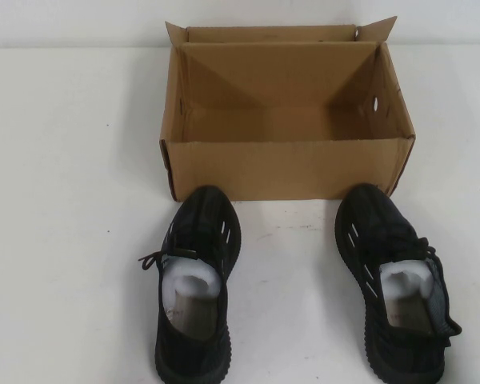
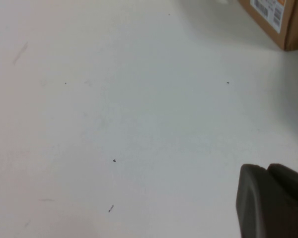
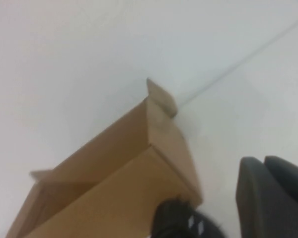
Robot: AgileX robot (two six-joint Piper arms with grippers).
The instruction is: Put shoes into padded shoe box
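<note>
Both shoes, left (image 1: 196, 284) and right (image 1: 394, 280), lie toes toward the open box (image 1: 288, 168), lengthwise front-to-back. My left gripper (image 2: 270, 201) and right gripper (image 3: 273, 196) show only at the frame edges, over the table (image 1: 64, 200).

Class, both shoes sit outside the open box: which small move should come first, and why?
Probably lower the right gripper toward the right black knit sneaker. Both sneakers, including the right one, stand on the table before the empty brown cardboard box. The right gripper holds nothing either.
</note>
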